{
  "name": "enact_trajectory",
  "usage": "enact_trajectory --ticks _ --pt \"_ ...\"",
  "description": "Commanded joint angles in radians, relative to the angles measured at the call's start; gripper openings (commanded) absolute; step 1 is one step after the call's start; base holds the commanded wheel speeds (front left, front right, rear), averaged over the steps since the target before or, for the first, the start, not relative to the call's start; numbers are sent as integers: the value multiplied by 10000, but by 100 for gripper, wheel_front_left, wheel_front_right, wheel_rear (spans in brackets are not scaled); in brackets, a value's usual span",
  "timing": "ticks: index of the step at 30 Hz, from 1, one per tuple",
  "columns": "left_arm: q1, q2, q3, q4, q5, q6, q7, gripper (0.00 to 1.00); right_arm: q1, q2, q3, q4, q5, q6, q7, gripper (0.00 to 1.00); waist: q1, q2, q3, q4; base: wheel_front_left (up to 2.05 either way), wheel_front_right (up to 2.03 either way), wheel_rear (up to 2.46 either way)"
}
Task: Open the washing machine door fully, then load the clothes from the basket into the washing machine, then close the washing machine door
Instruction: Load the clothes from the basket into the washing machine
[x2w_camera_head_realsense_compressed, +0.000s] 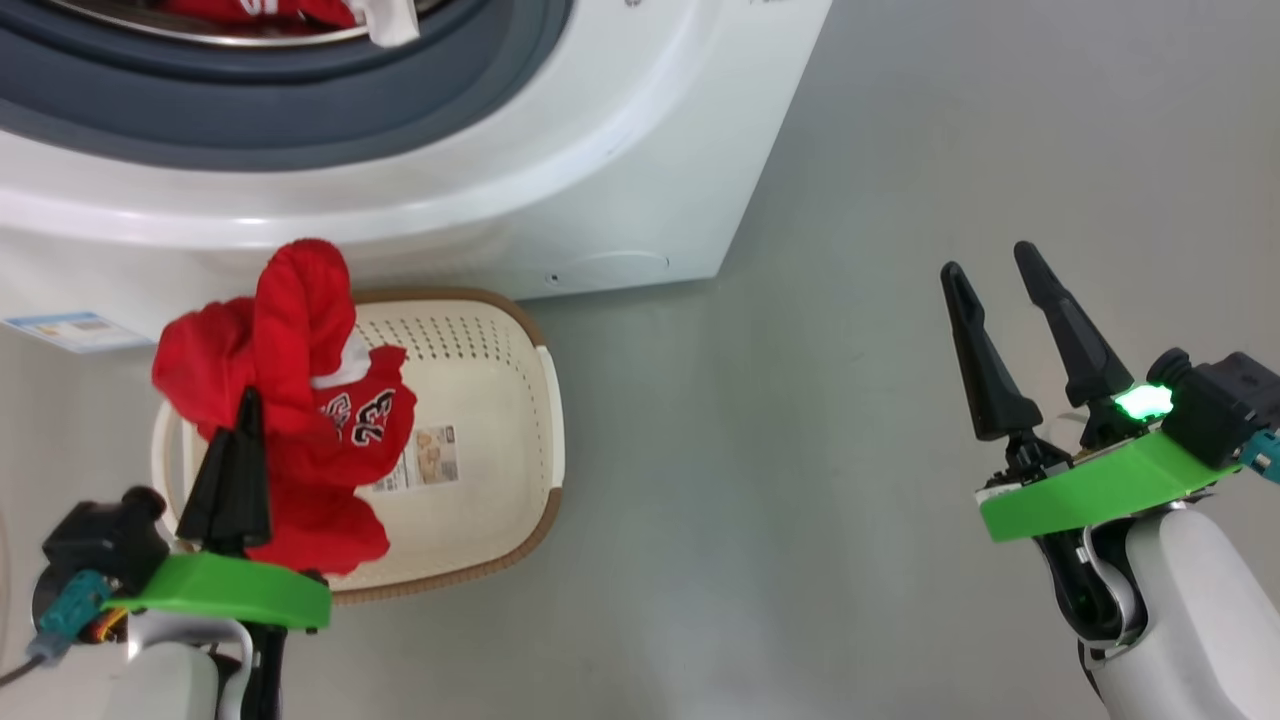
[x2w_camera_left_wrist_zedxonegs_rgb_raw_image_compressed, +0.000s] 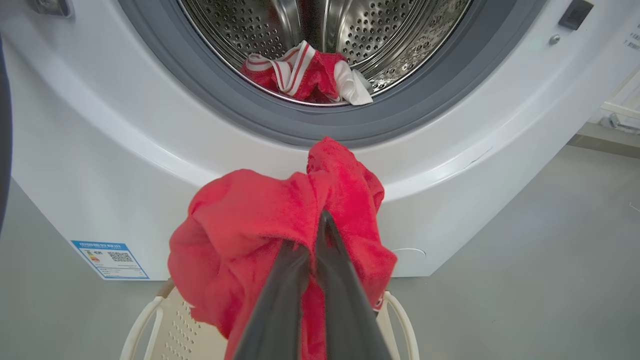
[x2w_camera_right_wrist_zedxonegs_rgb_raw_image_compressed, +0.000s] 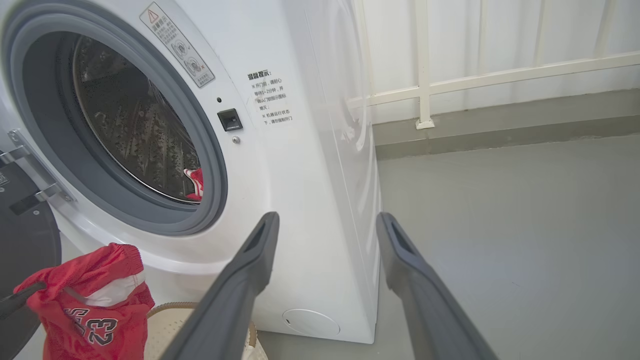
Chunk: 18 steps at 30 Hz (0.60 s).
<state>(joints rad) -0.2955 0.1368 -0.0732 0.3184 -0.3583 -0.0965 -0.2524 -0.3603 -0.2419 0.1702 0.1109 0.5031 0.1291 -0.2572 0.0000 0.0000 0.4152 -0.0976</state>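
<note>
Left gripper (x2w_camera_head_realsense_compressed: 247, 400), fingers pinched shut on a red piece of the clothes (x2w_camera_head_realsense_compressed: 300, 330), held above the basket (x2w_camera_head_realsense_compressed: 500, 400) just before the washing machine (x2w_camera_head_realsense_compressed: 640, 150); right gripper (x2w_camera_head_realsense_compressed: 987, 260), fingers spread wide and empty, off the machine's front corner over bare floor (x2w_camera_head_realsense_compressed: 800, 450). Loading step, as judged: another garment (x2w_camera_left_wrist_zedxonegs_rgb_raw_image_compressed: 305, 75) lies in the machine's drum (x2w_camera_left_wrist_zedxonegs_rgb_raw_image_compressed: 400, 30), and the next move calls for carrying the held piece up over the grey rubber ring (x2w_camera_left_wrist_zedxonegs_rgb_raw_image_compressed: 250, 112), the washing machine door (x2w_camera_right_wrist_zedxonegs_rgb_raw_image_compressed: 20, 250) standing swung aside and the mouth unobstructed.

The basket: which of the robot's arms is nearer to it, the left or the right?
Left. The left arm holds its jaws, shut on a red garment, just above the basket. The right arm is far to the basket's right, over the floor, jaws open.
</note>
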Motion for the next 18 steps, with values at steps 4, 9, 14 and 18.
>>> enact_trajectory --ticks 4,9,14,18 --pt "445 148 372 -696 161 88 -93 0 448 -87 155 -154 53 16 -46 100 0 0 -608 117 0 0 0" --pt "934 59 441 -1272 300 158 -93 0 704 -101 164 -75 54 16 -46 100 0 0 -1106 188 0 0 0" --pt "1327 -30 474 -1721 388 140 -93 0 963 -145 123 -21 66 16 -46 100 0 0 -1526 289 0 0 0" --pt "1562 -68 472 -2048 495 147 -93 0 1104 -189 97 -3 76 16 -46 100 0 0 -1762 372 0 0 0"
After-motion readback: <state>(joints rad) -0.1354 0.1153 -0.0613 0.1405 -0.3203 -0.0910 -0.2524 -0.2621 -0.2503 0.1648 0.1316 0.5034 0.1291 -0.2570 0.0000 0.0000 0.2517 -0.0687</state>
